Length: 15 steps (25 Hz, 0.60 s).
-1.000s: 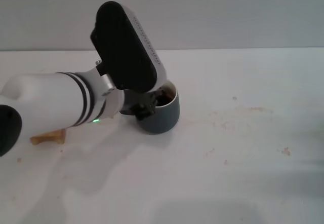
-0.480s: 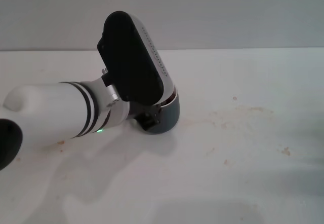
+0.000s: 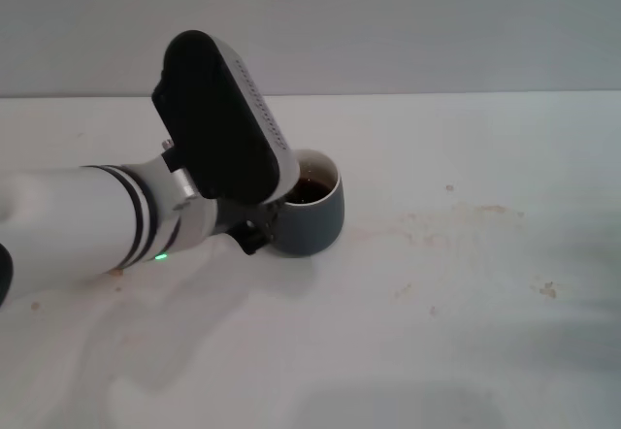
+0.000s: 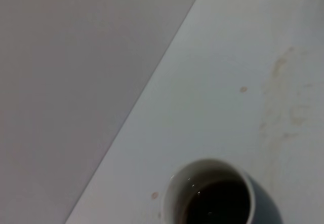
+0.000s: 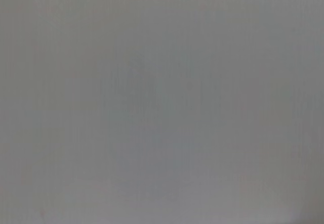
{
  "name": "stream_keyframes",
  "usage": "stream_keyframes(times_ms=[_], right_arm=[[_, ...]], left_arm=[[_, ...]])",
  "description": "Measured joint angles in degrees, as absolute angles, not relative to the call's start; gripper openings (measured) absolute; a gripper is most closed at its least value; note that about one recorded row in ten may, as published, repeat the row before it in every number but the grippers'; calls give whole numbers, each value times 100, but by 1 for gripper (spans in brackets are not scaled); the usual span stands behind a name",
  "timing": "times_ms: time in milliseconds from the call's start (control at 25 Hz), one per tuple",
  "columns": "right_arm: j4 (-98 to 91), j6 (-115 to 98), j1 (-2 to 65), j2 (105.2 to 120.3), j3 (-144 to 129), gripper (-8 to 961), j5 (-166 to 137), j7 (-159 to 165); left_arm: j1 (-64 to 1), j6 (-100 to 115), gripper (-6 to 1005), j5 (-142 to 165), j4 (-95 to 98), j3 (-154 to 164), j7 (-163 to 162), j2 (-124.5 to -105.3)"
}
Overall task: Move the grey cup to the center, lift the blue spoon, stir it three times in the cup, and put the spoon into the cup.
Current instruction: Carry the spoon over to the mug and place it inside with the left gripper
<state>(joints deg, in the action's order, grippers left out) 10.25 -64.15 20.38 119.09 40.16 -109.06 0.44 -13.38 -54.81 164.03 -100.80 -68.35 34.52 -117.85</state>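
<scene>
— So where does the grey cup [image 3: 312, 217] stand?

— Upright on the white desk [image 3: 466, 332], near its middle, dark liquid inside. Judging by that, the centring step looks finished.

— And what is beside it?

— The left end effector [image 3: 254, 234] is up by the cup's rim, at its left, though the wrist housing hides much of it. I cannot tell whether it is gripping or released.

— The blue spoon?

— Not visible in any view; the arm may cover it.

— The right arm?

— Out of sight; its camera shows only blank grey.
</scene>
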Motion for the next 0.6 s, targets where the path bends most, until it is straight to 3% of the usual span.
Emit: stream_keyframes(times_ms=[600], right_arm=[[1028,-6416,2039,11916,4016,-2,-10906,44]], left_arm=[[-1576,-5410,173,16409,-9845,-7030,3534,-11807]])
